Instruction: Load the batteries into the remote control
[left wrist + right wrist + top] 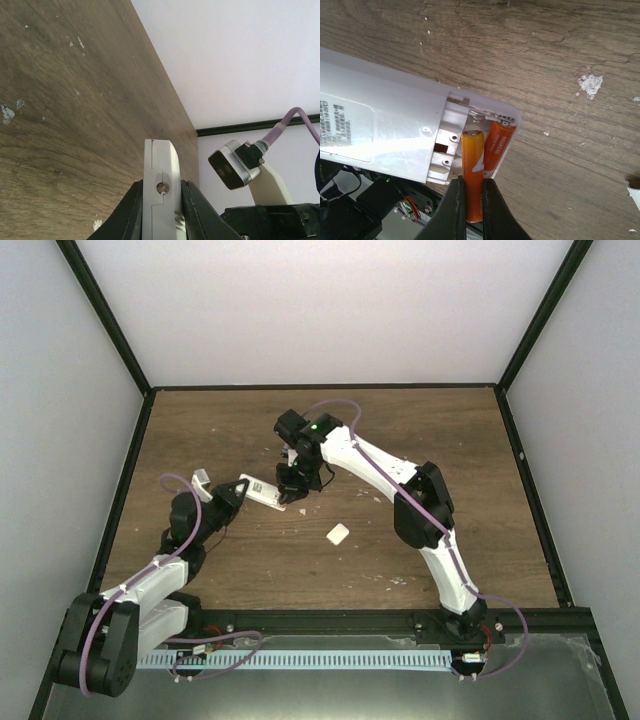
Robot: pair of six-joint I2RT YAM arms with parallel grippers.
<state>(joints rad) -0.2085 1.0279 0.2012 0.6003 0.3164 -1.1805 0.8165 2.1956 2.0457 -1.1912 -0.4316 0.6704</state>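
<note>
The right pincer [472, 205] grips one battery [472, 165], long axis at a slight angle to the seated battery [497, 145] just right of it, over the remote [380, 130] clamped in the left pincer [162, 200].

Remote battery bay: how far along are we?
Done: one orange cylindrical battery sits in the open recess of the white rectangular plastic remote. In hand: the right gripper pinches the second orange battery, tip in the neighbouring slot; the left gripper clamps the remote. Left: seat it. The small white cover lies on the wooden table.
</note>
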